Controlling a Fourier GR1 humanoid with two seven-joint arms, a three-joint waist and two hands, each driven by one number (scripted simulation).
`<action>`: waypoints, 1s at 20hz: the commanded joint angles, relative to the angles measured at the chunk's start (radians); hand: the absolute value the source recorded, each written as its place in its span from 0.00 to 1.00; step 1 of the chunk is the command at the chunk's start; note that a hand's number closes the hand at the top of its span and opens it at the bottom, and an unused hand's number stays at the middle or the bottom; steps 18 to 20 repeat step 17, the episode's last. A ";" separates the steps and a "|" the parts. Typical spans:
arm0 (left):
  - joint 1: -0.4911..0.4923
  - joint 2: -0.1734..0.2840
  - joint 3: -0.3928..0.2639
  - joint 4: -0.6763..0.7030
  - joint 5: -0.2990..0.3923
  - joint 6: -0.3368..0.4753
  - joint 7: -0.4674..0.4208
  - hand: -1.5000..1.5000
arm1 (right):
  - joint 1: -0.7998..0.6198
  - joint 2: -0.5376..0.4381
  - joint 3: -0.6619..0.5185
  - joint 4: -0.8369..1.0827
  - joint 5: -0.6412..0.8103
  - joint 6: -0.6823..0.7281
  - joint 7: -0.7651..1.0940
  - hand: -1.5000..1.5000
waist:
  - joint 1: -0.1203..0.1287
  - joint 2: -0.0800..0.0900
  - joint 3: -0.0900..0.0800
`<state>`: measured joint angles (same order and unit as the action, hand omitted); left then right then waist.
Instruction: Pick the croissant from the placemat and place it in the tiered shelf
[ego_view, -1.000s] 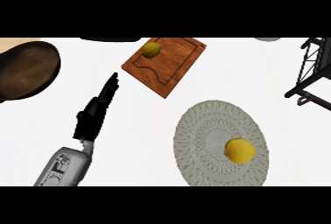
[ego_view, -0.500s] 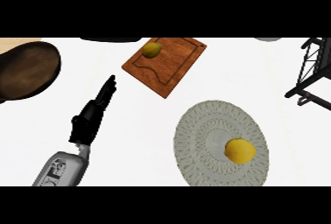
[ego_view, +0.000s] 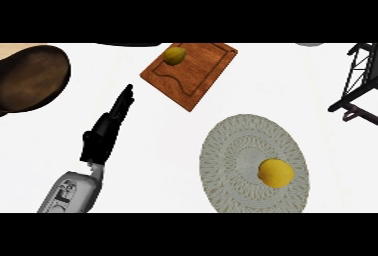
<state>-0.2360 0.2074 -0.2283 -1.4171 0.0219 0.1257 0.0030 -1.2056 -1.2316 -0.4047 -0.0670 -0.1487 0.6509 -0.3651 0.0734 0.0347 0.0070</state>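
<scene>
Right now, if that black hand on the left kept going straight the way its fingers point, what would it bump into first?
Probably the wooden cutting board: the left hand points up and slightly right toward the board's near-left corner. Height is unclear.

Single view, taken from the robot's head and directed steeply downward onto the white counter top (ego_view: 170, 150). The near edge of the scene lies along the lower border, where one grey forearm (ego_view: 72, 192) enters at the left; the far side lies along the upper border. The frame crops several things at its margins: a dark brown round bowl (ego_view: 29, 77) at the far left, a black metal tiered shelf (ego_view: 359, 80) at the far right, and a grey woven round placemat (ego_view: 253, 165) at the near right. A brown wooden cutting board (ego_view: 193, 75) sits far and centre. No second view is supplied, so no overlap exists.
</scene>
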 joint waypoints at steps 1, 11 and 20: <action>-0.003 -0.007 -0.006 0.003 -0.005 -0.001 -0.010 0.50 | -0.001 -0.067 -0.010 0.027 -0.008 0.043 0.087 0.00 | 0.002 0.009 0.002; -0.017 0.003 0.009 -0.019 0.010 -0.013 0.004 0.50 | 0.097 -0.146 0.049 -0.007 0.054 0.118 0.088 0.00 | 0.003 0.019 0.011; -0.020 -0.001 0.015 -0.007 0.006 -0.003 -0.001 0.50 | 0.141 -0.143 0.059 -0.014 0.066 0.162 0.062 0.00 | 0.001 0.032 0.018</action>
